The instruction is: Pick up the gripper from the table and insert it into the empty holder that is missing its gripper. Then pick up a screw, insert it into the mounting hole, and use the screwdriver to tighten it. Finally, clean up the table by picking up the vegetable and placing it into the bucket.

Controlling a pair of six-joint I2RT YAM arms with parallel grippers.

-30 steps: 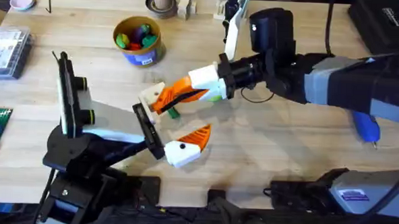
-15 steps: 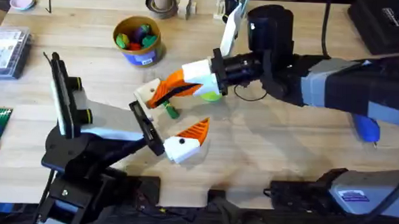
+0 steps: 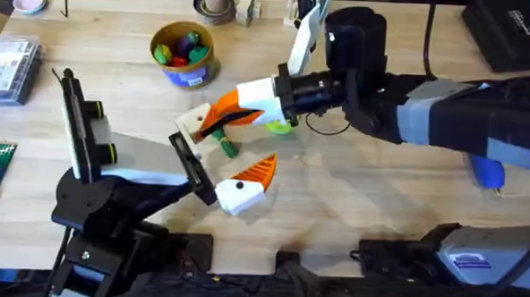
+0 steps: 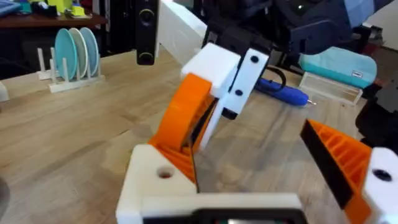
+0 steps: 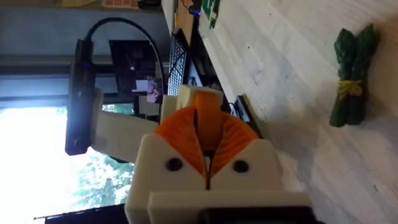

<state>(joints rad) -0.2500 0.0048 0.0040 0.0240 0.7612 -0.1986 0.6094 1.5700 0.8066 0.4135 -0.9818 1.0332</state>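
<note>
- Orange ribbed pads on the right hand (image 3: 214, 121) are pressed together, with another orange pad between them; it reaches left across the middle of the counter (image 3: 361, 197).
- The left hand (image 3: 220, 155) stands apart: one finger, a white block with its orange pad (image 3: 194, 123) held against it by the right hand, lies by the right hand's tip; the other, with an orange pad (image 3: 245, 185), sits nearer.
- The green vegetable (image 3: 224, 146) lies on the counter between those two fingers, just beneath the right hand.
- The tan bucket (image 3: 185, 53) stands at the back, left of centre, holding coloured pieces.
- The blue screwdriver (image 3: 486, 169) lies at the right edge, partly under the right arm.
</note>
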